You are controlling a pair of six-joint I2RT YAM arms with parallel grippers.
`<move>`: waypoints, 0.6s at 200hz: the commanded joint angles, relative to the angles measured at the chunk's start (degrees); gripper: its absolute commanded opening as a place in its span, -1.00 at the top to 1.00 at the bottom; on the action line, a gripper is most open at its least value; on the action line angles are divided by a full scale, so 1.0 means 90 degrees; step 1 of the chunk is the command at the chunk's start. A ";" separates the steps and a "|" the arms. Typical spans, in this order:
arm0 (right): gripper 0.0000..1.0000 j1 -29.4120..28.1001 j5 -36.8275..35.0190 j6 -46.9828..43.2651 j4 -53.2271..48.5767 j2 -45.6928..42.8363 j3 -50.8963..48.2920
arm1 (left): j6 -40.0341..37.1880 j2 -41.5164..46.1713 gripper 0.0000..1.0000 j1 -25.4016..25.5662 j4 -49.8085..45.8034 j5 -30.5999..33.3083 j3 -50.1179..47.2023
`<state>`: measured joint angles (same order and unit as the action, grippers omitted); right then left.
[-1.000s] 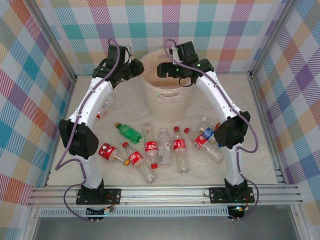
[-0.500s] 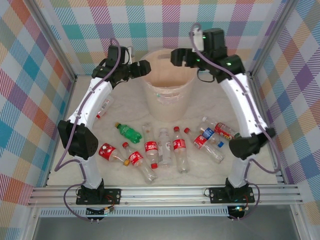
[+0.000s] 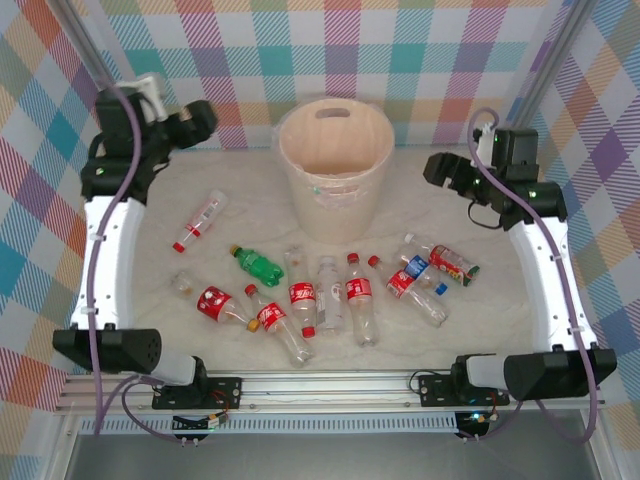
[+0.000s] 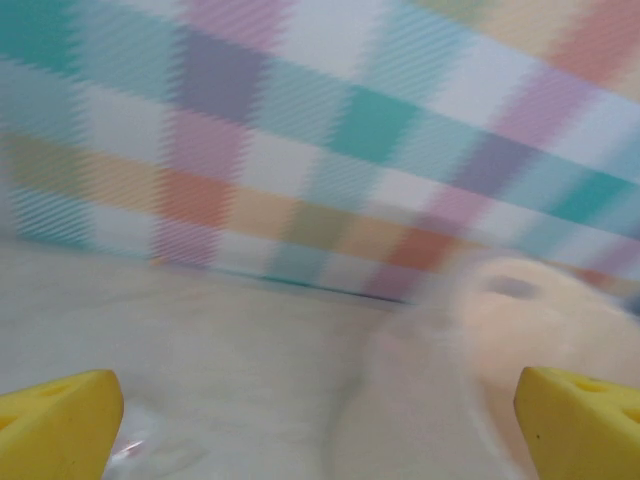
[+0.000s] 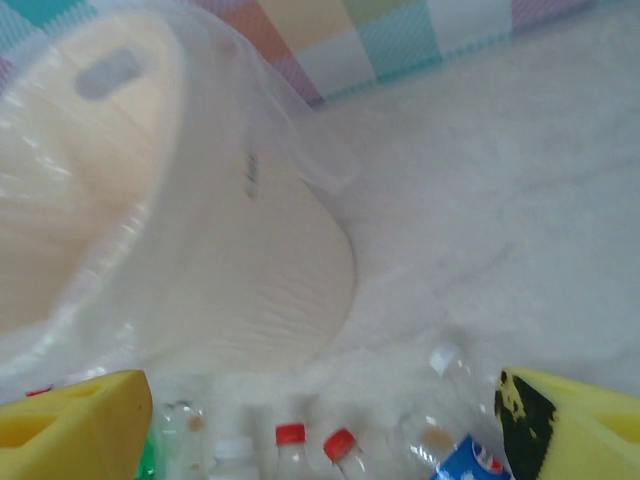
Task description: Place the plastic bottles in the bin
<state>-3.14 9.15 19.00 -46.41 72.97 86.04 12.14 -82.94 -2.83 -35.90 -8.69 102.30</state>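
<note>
The cream bin (image 3: 335, 205) stands at the back middle of the table. Several plastic bottles lie in front of it: a green one (image 3: 258, 264), red-labelled ones (image 3: 302, 298) in a row, a blue-labelled one (image 3: 411, 271), and one apart at the left (image 3: 200, 222). My left gripper (image 3: 195, 122) hangs open at the back left, well clear of the bin, with nothing between its yellow fingers (image 4: 55, 420). My right gripper (image 3: 440, 168) is open to the right of the bin, above the bottles. The right wrist view has the bin (image 5: 200, 250), red caps (image 5: 290, 433) and the blue label (image 5: 465, 462).
Checked walls close the table on three sides. An aluminium rail (image 3: 330, 385) carries both arm bases along the near edge. The bin (image 4: 520, 330) is a blur in the left wrist view. Bare tabletop lies to the right of the bin (image 3: 470, 320).
Both arms have swung away from the bin's rim, the left out to the back left, the right out to the right. The left gripper's jaws have opened wide.
</note>
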 commanded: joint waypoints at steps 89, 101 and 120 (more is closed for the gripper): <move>-0.77 0.0485 0.0505 0.0056 0.0054 -0.0413 -0.0742 | -0.0889 -0.2531 -1.00 -0.1036 -0.0309 0.0895 -0.1735; -0.77 0.0523 0.0516 0.0062 0.0057 -0.0441 -0.0817 | -0.1063 -0.2670 -0.99 -0.1018 -0.0318 0.0822 -0.1762; -0.77 0.0575 0.0562 0.0112 0.0132 -0.0453 -0.0933 | -0.1272 -0.2875 -0.99 -0.0987 -0.0385 0.0803 -0.1751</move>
<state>1.21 12.73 19.49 -46.15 69.95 78.91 4.97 -106.91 -11.90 -38.87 -0.89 86.72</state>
